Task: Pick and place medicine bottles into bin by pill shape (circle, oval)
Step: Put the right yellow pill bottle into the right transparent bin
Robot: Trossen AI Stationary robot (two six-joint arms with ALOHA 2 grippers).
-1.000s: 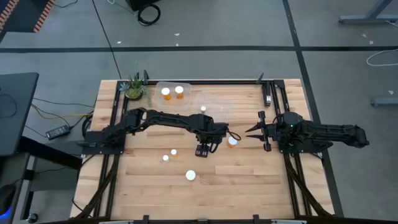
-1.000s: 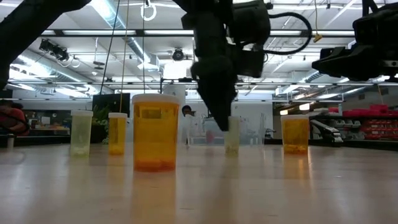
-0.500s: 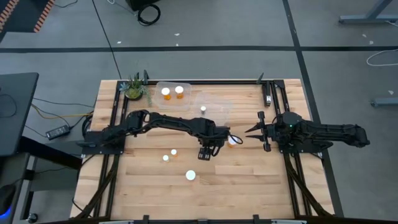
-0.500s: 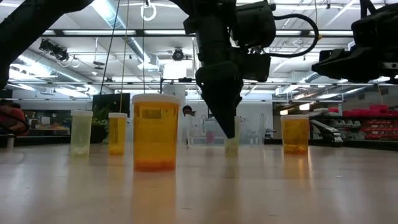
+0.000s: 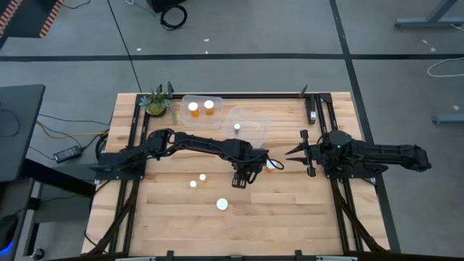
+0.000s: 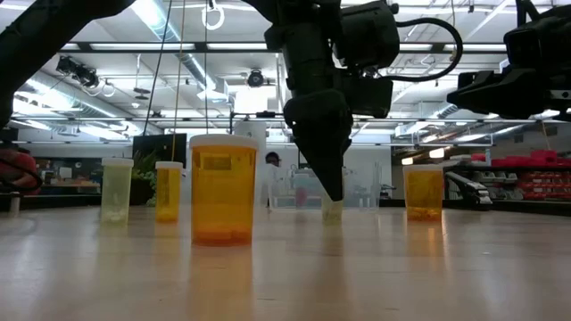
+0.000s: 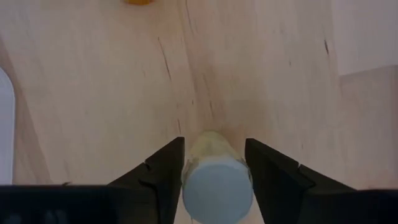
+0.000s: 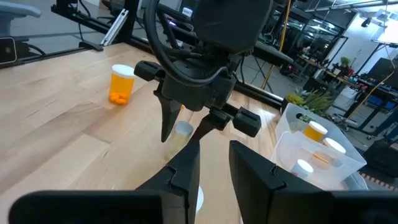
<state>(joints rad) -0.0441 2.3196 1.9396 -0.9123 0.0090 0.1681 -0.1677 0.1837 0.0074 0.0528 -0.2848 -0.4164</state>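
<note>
So the sorting is looking maybe a third done. Going left to right in the overhead shot: two orange-filled bottles point(image 5: 201, 108) are already sitting in the far-left clear bin point(image 5: 184, 101), and one small white-capped bottle point(image 5: 237, 127) is sitting in the second bin point(image 5: 261, 120) just to its right. Still waiting out on the table point(image 5: 174, 217) are two little bottles point(image 5: 197, 180) left of centre and a bigger bottle point(image 5: 222, 204) nearer the front edge. The left gripper point(image 7: 214, 168) is reaching down over a small pale bottle point(image 7: 216, 177) mid-table, fingers sitting right at its sides, so I'm guessing it's closing on it, but it isn't lifted yet. One more orange bottle point(image 5: 271, 164) is standing just to the right of that arm. The right gripper point(image 8: 214, 165) is hanging back on the right side of the table, fingers only a narrow gap apart, holding nothing. Five or so bottles are still needing a home, I reckon.
</note>
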